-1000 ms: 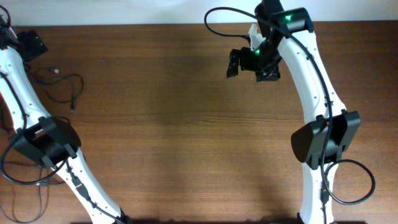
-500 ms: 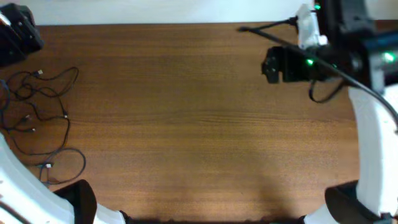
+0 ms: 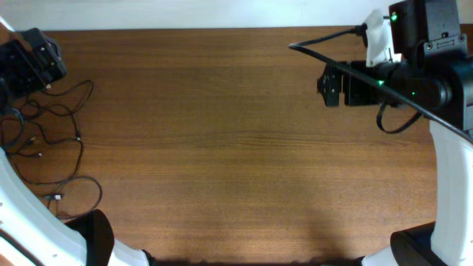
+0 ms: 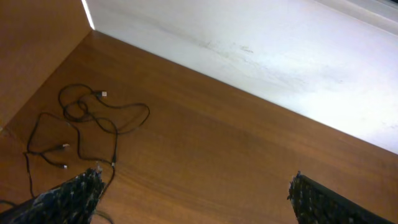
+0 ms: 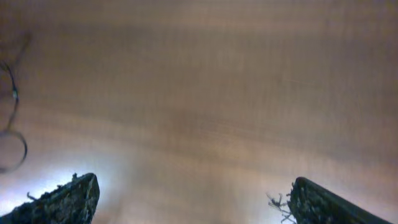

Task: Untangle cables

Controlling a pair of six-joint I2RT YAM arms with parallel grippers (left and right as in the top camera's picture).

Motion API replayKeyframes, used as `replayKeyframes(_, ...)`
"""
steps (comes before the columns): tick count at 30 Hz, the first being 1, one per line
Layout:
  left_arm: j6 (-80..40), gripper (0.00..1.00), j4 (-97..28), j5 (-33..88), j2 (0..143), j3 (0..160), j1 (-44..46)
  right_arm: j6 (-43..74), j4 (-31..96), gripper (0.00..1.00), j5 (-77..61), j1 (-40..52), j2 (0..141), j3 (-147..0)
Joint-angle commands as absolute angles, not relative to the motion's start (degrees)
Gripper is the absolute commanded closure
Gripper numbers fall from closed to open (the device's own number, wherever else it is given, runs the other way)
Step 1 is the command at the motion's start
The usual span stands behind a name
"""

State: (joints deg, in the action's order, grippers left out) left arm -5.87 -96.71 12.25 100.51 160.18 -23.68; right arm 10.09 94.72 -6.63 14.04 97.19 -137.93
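Note:
The cables (image 3: 52,140) are thin black cords with small plugs, lying loosely looped at the table's left edge. They also show in the left wrist view (image 4: 87,134) at the left. My left gripper (image 3: 29,63) is raised above the table's far left corner, just beyond the cords; in its wrist view the fingers (image 4: 193,199) are wide apart and empty. My right gripper (image 3: 332,83) is raised over the far right of the table, far from the cords; its fingers (image 5: 189,202) are wide apart and empty. A loop of cord (image 5: 12,124) shows at the left edge of the right wrist view.
The brown wooden table (image 3: 222,148) ends at a white wall along its far edge (image 4: 249,56). A thick black arm cable (image 3: 332,33) runs from the right arm. The arm bases stand at the near corners.
The overhead framing is about the same as a second ago. Since half a second ago both grippers have shifted slightly right, and the cables lie about as before.

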Motion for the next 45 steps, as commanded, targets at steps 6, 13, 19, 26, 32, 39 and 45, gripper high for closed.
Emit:
replayKeyframes(6,-6.2,0.01,-96.71,12.67,100.42,160.18,-23.66,7.49,74.46,0.01,-5.52,14.98,85.8,-124.38)
replayKeyframes(13,-6.2,0.01,-96.68,12.67,100.42,160.18,-23.66,7.94,12.12,0.01,-9.3,6.83,41.52,-48.23)
replayKeyframes(19,-6.2,0.0,-96.71,12.67,100.42,160.18,-23.68,7.92,-7.97,0.01,-9.61,0.32,6.76,-9.63)
replayKeyframes(26,-6.2,0.01,-96.71,12.64,100.42,160.18,-23.68,7.97,-0.45,0.01,-11.18,0.36,0.19,-0.32)
replayKeyframes(32,-6.2,0.01,-96.71,12.67,100.42,160.18,-23.68,7.92,3.27,0.01,-13.32,2.61,0.19,-0.32)
replayKeyframes(39,-6.2,0.01,-96.71,12.67,100.42,160.18,-23.68,7.92,3.27,0.01,-13.32,2.61,0.19,-0.32)
replayKeyframes(45,-6.22,0.01,-96.68,12.69,101.06,160.18,-23.64,7.9,3.27,0.01,-13.3,2.61,0.19,-0.32)
